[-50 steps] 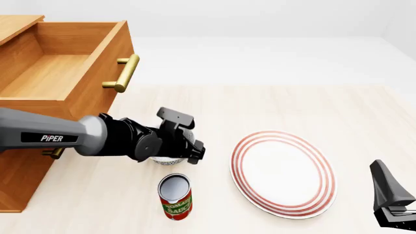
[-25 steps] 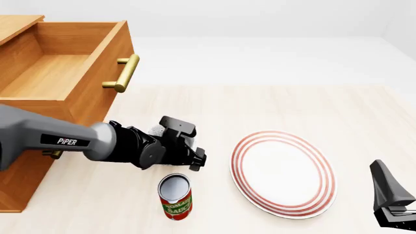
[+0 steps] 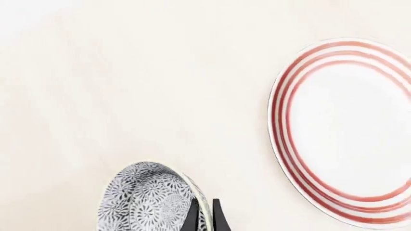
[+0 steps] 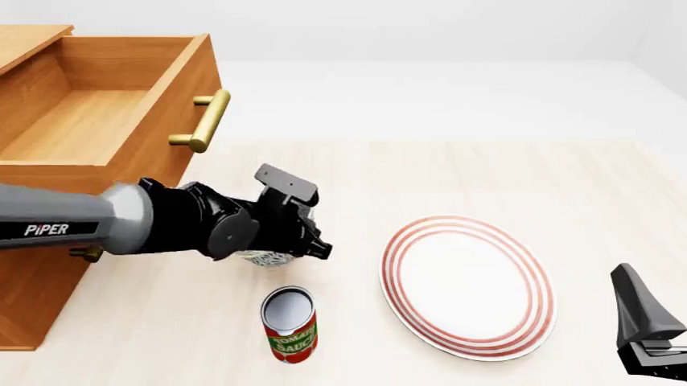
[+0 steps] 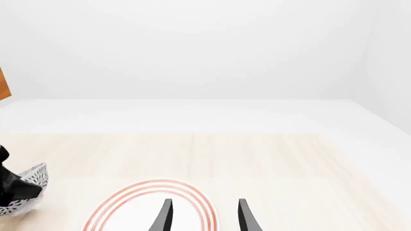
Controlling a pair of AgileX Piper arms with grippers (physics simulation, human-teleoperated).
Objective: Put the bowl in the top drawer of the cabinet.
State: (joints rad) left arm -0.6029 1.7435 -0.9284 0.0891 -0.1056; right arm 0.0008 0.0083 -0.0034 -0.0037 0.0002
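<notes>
The bowl (image 3: 151,204), white with a dark speckled pattern, is tilted, and my left gripper (image 3: 205,215) is shut on its rim, one finger inside and one outside. In the front view the left gripper (image 4: 283,245) hides most of the bowl (image 4: 266,258), which shows just under the wrist, right of the cabinet (image 4: 43,273). The top drawer (image 4: 96,121) stands pulled open and empty, its brass handle (image 4: 204,121) facing the table. My right gripper (image 5: 204,219) is open with nothing in it, low at the near right corner (image 4: 644,338).
A tomato sauce can (image 4: 290,324) stands upright just in front of the bowl. A large red-ringed plate (image 4: 467,283) lies to the right of both. The lower drawer's handle (image 4: 86,253) peeks out behind the left arm.
The left gripper dipped onto the bowl half a second ago. It now sits higher and slightly further left, with the bowl showing beneath it. The right arm has not moved.
</notes>
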